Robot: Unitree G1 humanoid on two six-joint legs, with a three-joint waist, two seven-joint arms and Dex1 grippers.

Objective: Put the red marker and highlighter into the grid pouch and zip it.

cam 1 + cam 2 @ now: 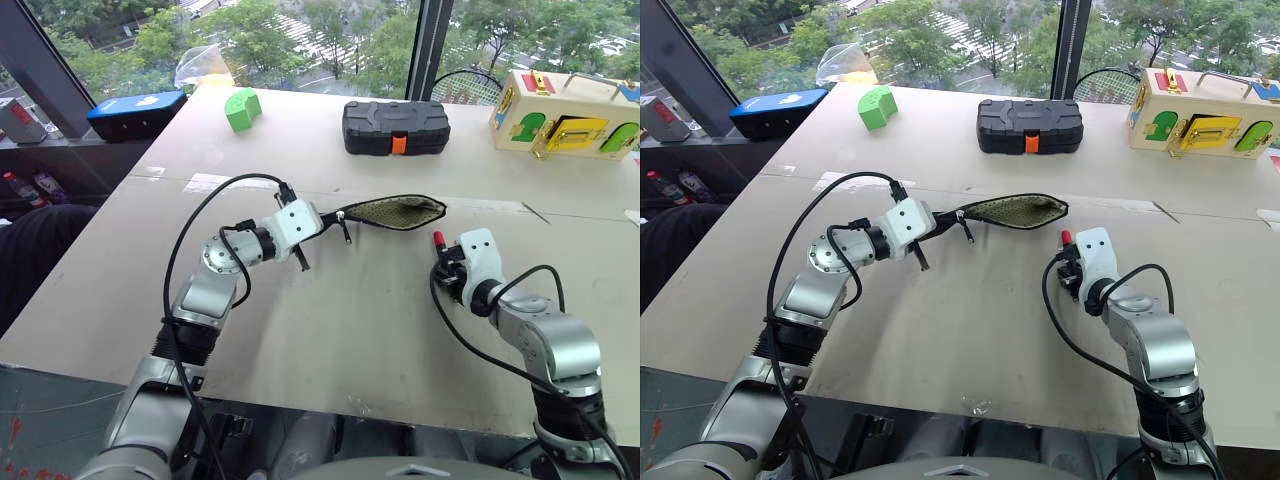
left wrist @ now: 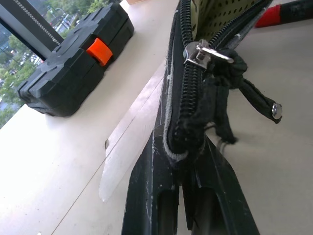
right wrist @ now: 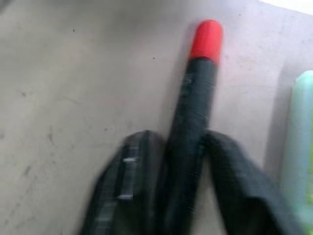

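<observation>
Counter [image 1: 330, 330] of pale board carried everything. The left pincer [image 1: 318, 222] was closed tight on the end of the grid pouch [image 1: 395, 211], at the zipper, holding it up off the surface with its mouth gaping and an olive lining showing. In the left wrist view the two black fingers [image 2: 146, 196] pinched the fabric edge just below the metal slider, the cord pull [image 2: 254, 95] dangling beside them.

The right pincer [image 1: 1068, 262] sat near the pouch's far end, low on the board. Its fingers [image 3: 127, 186] were closed around the dark body of the red marker [image 3: 198, 98], which stuck out between them with its red tip pointing away, toward the pouch. Just beside the marker lay the highlighter [image 3: 305, 147], a pale green edge in the right wrist view, apart from the fingers.

Farther back stood a black hard case with an orange latch [image 1: 395, 126], a green curved block [image 1: 241, 108], a wooden box with coloured latches [image 1: 565, 115] and a blue flat case [image 1: 137, 113] at the left edge.
</observation>
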